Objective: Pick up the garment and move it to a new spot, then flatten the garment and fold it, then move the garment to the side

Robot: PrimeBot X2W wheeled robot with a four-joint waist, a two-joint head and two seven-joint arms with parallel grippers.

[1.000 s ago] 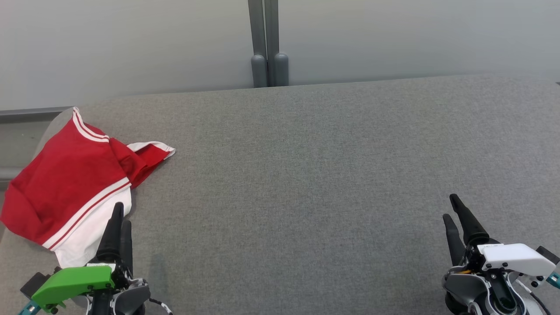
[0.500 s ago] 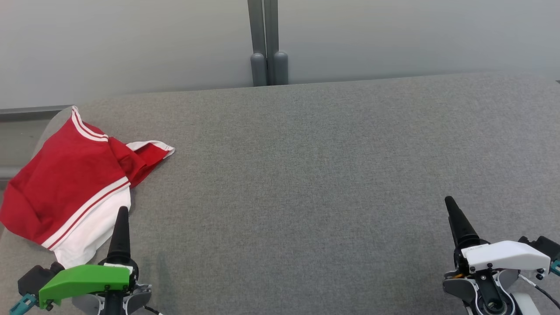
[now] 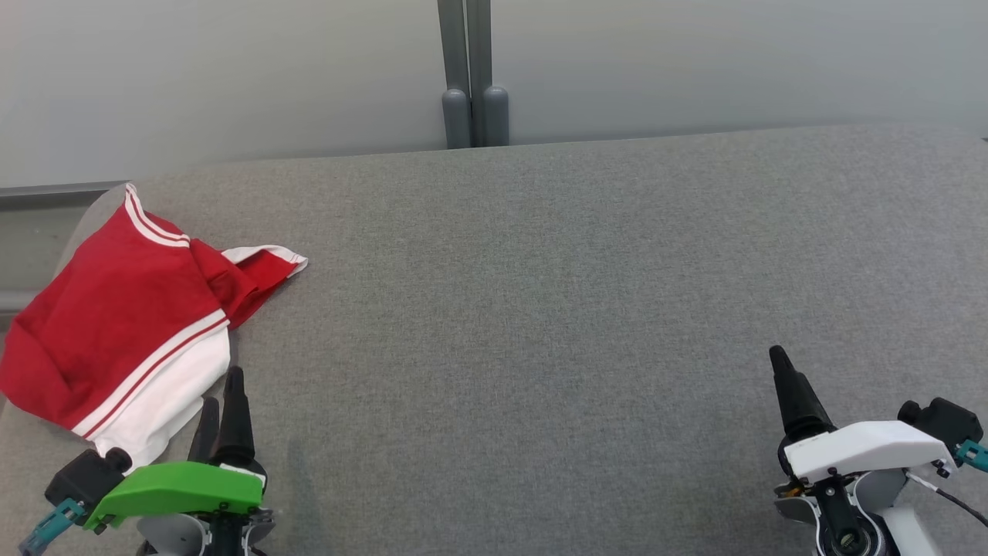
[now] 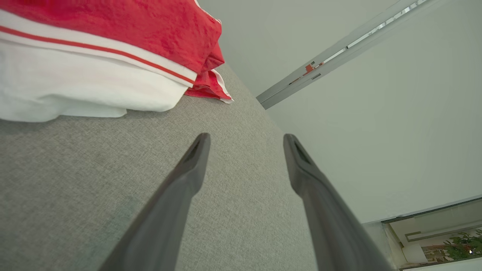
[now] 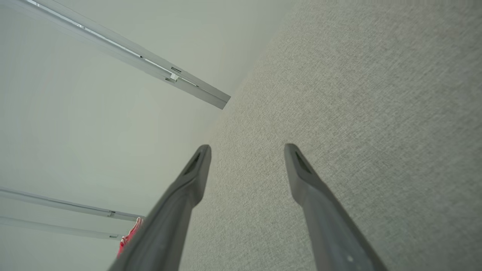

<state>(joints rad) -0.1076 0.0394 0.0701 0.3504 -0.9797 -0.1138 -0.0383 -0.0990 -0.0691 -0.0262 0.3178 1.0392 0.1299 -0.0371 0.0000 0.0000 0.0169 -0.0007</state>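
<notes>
A red garment (image 3: 116, 309) with white stripes and a white panel lies crumpled at the far left of the grey fabric surface (image 3: 540, 309), partly over its left edge. My left gripper (image 3: 221, 390) sits just right of the garment's white hem, apart from it, open and empty. In the left wrist view the garment (image 4: 94, 49) lies up and left of the spread fingers of the left gripper (image 4: 246, 137). My right gripper (image 3: 783, 371) is at the near right, far from the garment. In the right wrist view the right gripper (image 5: 247, 147) is open over bare fabric, and a sliver of the garment (image 5: 128, 235) shows.
A pale wall with a grey vertical post (image 3: 472, 77) runs behind the surface. The surface's rounded left corner (image 3: 93, 216) lies by the garment, with a grey ledge (image 3: 38, 193) beyond it. Bare grey fabric stretches between the two grippers.
Both grippers have stayed roughly in place and rolled at the wrist. The left one has shifted a little right, the right one a little left. The garment lies as before.
</notes>
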